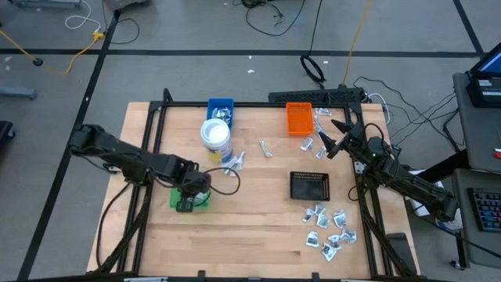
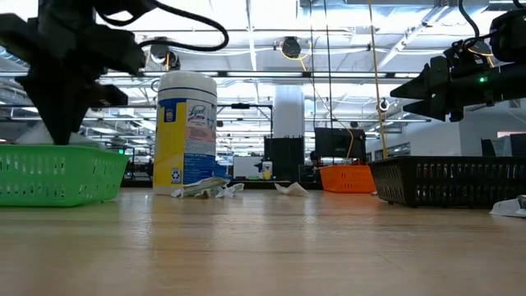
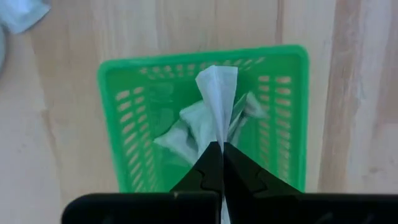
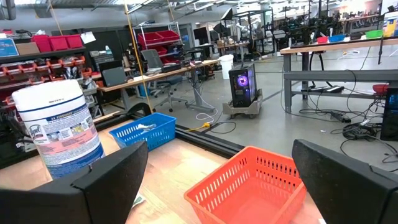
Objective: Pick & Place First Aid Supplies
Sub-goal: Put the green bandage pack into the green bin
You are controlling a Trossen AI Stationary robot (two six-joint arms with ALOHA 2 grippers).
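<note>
Green tray [image 3: 118,124] sits right under the left gripper [image 3: 219,155], clenched on a white packet [image 3: 216,87]; release squarely over its middle.

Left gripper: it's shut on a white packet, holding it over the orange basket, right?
Not quite. The left gripper is shut on a white packet, but it holds it over the green basket, not the orange one. The left wrist view shows the green basket directly beneath the pinched packet; the high view puts the orange basket across the table.
</note>
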